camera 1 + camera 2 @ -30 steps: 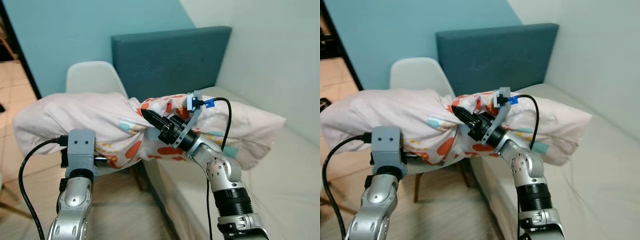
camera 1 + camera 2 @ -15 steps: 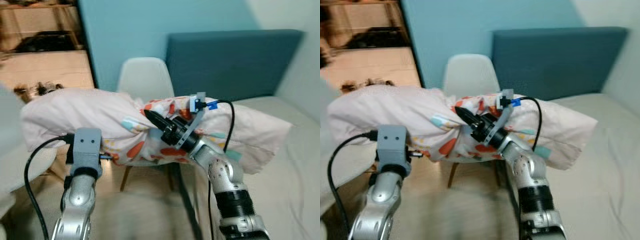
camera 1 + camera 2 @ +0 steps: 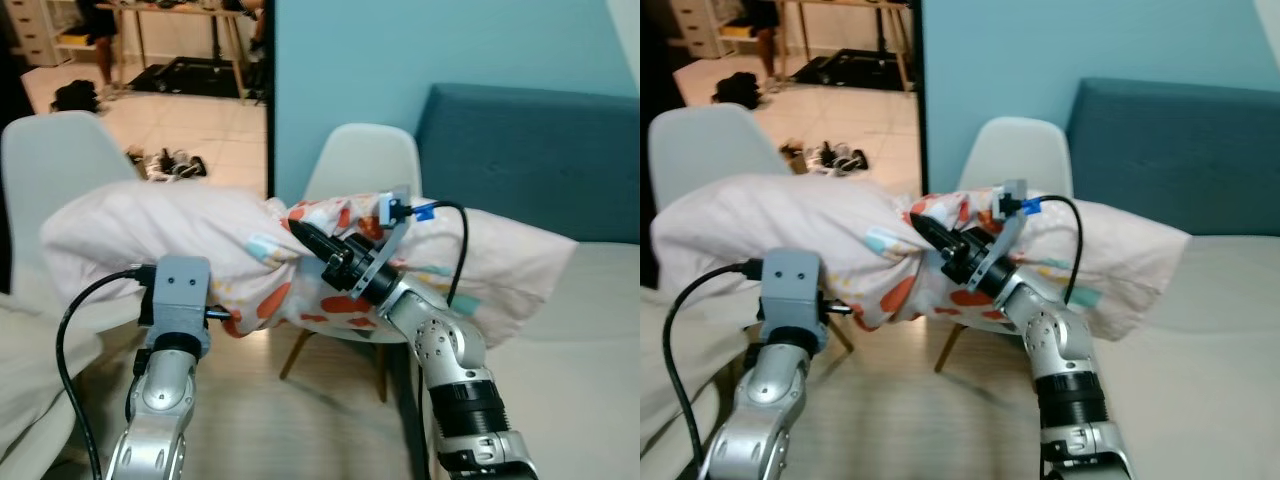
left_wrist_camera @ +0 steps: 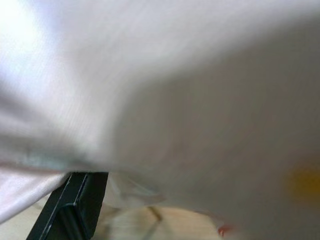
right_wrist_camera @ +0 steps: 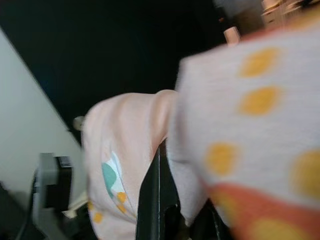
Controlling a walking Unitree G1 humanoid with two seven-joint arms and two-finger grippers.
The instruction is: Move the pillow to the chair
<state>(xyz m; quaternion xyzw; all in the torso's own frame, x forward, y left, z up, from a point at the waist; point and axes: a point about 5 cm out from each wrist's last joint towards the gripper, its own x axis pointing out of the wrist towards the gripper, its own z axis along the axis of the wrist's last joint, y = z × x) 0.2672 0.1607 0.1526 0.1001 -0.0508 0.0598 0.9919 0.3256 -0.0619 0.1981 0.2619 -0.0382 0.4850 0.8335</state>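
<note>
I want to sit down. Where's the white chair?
One white chair stands straight ahead, behind the pillow held by both grippers, beside the blue headboard.

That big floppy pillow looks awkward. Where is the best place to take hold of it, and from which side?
Probably along its lower edge, from the robot's side, at two spread points. The pillow is long and limp, so a single grip would let its ends droop. Here the right tool pinches a bunched fold near the middle, and the left tool holds under the left half, keeping it roughly level.
</note>
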